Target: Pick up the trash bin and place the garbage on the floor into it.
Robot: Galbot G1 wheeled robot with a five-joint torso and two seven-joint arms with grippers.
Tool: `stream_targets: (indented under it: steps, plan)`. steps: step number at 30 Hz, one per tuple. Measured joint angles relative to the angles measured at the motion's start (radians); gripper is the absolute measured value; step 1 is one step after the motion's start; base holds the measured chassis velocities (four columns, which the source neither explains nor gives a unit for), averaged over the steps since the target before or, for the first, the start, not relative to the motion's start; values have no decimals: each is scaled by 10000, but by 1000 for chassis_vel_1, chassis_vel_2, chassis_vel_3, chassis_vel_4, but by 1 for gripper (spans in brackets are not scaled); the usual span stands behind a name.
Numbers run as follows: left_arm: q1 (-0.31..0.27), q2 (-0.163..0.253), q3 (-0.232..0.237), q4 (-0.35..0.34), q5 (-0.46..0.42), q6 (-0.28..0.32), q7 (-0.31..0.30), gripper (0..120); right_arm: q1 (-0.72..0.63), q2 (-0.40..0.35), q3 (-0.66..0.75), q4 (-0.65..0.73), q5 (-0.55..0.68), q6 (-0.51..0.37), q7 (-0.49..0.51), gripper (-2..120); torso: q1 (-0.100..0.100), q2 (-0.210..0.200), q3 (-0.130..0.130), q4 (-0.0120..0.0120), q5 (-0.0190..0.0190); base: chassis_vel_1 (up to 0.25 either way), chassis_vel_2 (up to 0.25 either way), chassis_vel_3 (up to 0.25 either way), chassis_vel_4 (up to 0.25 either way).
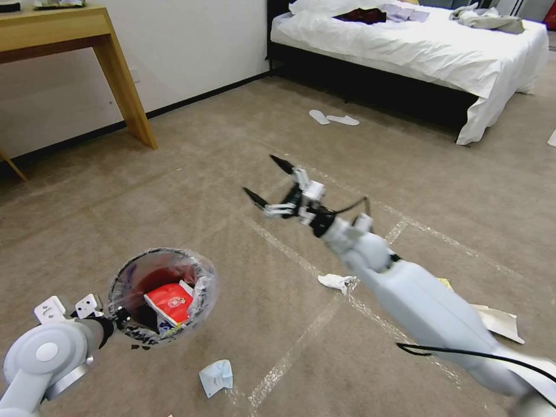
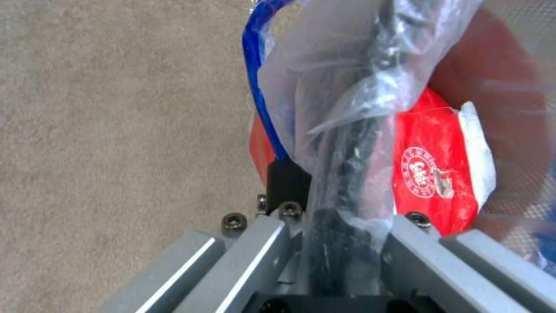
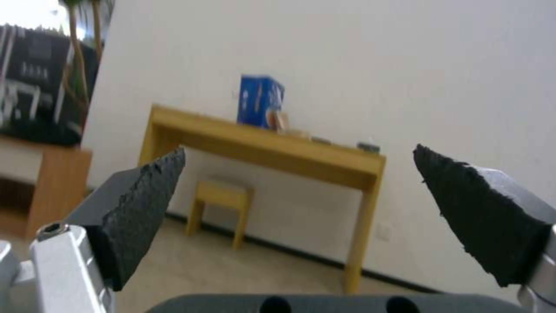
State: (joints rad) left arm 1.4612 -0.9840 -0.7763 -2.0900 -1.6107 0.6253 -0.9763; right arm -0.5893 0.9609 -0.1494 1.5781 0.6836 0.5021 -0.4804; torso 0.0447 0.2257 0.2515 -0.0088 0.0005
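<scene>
Head view: bin in hand, litter collection part done.
Left gripper (image 1: 119, 317), lower left, is clamped on the small round red-brown bag-lined trash bin (image 1: 162, 295), red packet (image 1: 171, 302) inside; right gripper (image 1: 275, 185), mid-frame, gapes empty. Next likely calls for lowering onto the crumpled white tissue (image 1: 336, 282) on the beige carpet floor (image 1: 202, 174).

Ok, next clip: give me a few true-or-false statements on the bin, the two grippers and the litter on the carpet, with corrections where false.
1. The left gripper holds the trash bin by its rim. True.
2. The right gripper is shut on a white tissue. False: its fingers are spread apart and hold nothing.
3. A red-and-white packet lies inside the bin. True.
4. The pale blue crumpled cup is already in the bin. False: it lies on the floor in front of the bin.
5. A crumpled white tissue lies on the carpet beside the right arm. True.
</scene>
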Motion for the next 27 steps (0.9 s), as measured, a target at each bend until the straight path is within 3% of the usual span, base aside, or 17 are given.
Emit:
stream_targets:
  steps: [9,13,18,22,23,24,26,27]
  plan:
    - [31,-143,-41,-22,166,-17,87,0,-1859,-495,2103,-498,-1032,446,-1239,100,0,0,0,-4,2,0,0,0,0]
    - [239,-379,-112,-137,425,-16,192,0,-2981,-441,3204,-1343,-1587,1482,-2232,100,-1,0,-1,-2,1,0,0,0,0]
    - [338,-549,-132,-248,578,-12,247,0,-3383,-153,3725,-1935,-2053,2056,-2160,100,0,0,0,3,0,0,0,0,0]
    - [366,-685,-155,-269,1130,-9,608,0,-3966,482,4688,-2089,-2491,2186,-953,100,-1,0,0,-3,-2,0,0,0,0]
    - [382,-741,-143,-267,1339,-11,736,0,-4225,997,5252,-2042,-2782,2196,-27,100,-1,0,-1,-2,-5,0,0,0,0]
    - [382,-741,-143,-267,1339,-11,736,0,-4225,997,5252,-2042,-2782,2196,-27,100,-1,0,-1,-2,-5,0,0,0,0]
    - [392,-812,-114,-247,1595,-11,910,0,-4685,1979,6100,-1593,-3233,2148,1773,100,-1,0,0,2,0,0,0,0,0]
    - [392,-812,-114,-247,1595,-11,910,0,-4685,1979,6100,-1593,-3233,2148,1773,100,-1,0,0,2,0,0,0,0,0]
